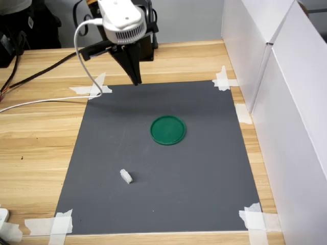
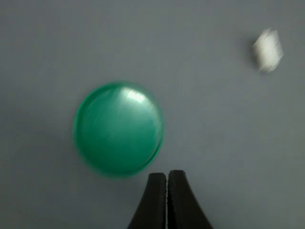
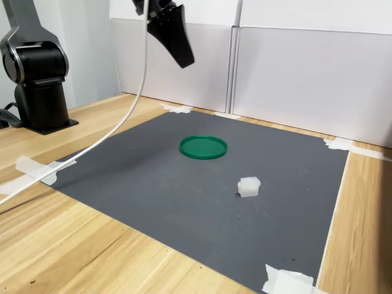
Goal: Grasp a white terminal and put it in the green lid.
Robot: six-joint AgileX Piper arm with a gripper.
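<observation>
The gripper [image 1: 137, 81] is held high in the air, pointed downward, over the far edge of the grey mat [image 1: 158, 163] in the first exterior view, with nothing gripped. In the wrist view its two black fingers [image 2: 155, 200] are seen pressed together, only a hairline seam left between them. A white wrist housing [image 1: 121, 21] is carried above the fingers, and a white cable [image 1: 82, 56] is looped from it. The black arm base [image 3: 38, 86] is stood upright near the table's corner in the second exterior view

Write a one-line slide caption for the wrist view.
Shut gripper above the gray mat, green lid empty, white terminal lying apart.
</observation>
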